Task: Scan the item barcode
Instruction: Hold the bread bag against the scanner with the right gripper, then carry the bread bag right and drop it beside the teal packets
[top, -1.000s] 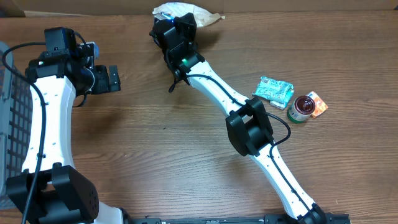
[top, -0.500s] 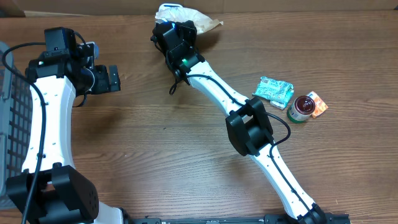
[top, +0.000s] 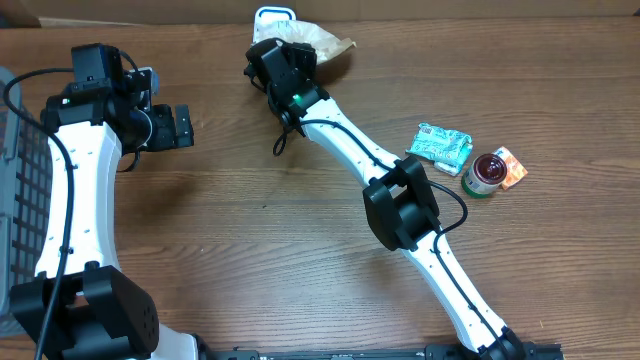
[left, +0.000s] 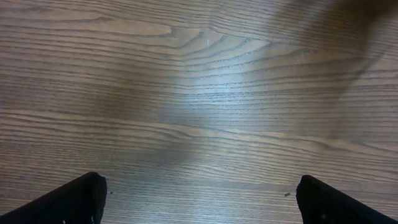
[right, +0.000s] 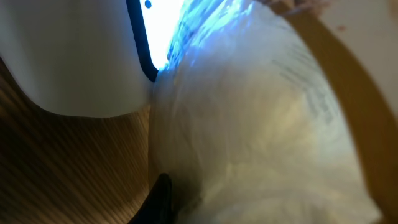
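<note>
Wooden table (top: 250, 230) carries our work: our right gripper (top: 283, 50) is clamped on the crinkled pale bag (top: 328, 42) at the far edge, pressed against the white scanner (top: 272, 15) glowing blue; our left gripper (top: 180, 128) hangs well apart, jaws spread wide

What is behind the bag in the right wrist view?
A white scanner with a blue-lit window stands behind the bag. The bag covers most of that window, so its full shape cannot be seen.
</note>
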